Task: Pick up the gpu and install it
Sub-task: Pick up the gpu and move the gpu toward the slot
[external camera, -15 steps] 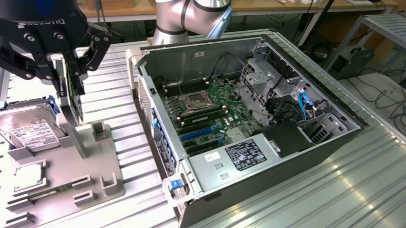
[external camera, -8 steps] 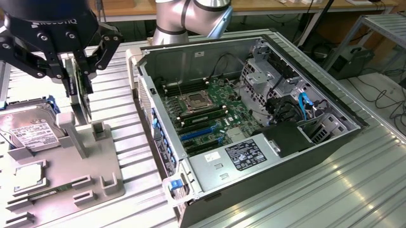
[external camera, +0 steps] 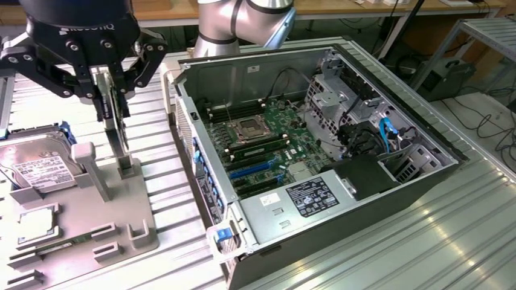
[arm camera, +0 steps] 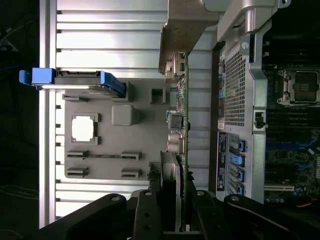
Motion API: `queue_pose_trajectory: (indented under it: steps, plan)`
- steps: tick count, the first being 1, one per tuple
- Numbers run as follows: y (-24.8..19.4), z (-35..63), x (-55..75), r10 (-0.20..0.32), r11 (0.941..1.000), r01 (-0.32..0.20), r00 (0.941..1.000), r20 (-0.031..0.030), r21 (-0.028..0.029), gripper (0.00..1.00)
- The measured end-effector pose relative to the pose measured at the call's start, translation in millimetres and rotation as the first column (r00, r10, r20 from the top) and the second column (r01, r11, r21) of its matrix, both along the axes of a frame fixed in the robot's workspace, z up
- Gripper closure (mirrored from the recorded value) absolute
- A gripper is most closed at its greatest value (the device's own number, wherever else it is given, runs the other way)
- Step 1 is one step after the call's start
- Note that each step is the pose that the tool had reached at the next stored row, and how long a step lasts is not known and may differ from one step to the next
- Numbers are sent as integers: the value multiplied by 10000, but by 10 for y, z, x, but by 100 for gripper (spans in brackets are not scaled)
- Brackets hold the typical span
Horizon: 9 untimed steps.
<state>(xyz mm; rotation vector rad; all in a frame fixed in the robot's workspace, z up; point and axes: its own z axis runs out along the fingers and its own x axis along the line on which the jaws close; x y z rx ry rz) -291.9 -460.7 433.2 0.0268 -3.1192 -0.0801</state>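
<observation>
Pick-up step: gripper (external camera: 113, 90) jaws clamped on the upright gpu (external camera: 115, 124), its lower end at the tray (external camera: 89, 211); reaching the case (external camera: 241, 78) at 4 o'clock likely calls for a straight, untilted lift.

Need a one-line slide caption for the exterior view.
End effector grips the gpu upright at the grey parts fixture, beside the open PC case.

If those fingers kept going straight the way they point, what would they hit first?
Likely the grey parts holder directly below. The gripper points down, shut on the gpu, whose lower end would reach the holder first; whether it already touches is unclear.
</observation>
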Motion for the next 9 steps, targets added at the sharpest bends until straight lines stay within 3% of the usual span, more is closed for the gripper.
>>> queue_pose_trajectory:
  steps: [9]
  plan:
    - [0, -5, 154, 0, 10000, 0, 10000, 2, 1, 72]
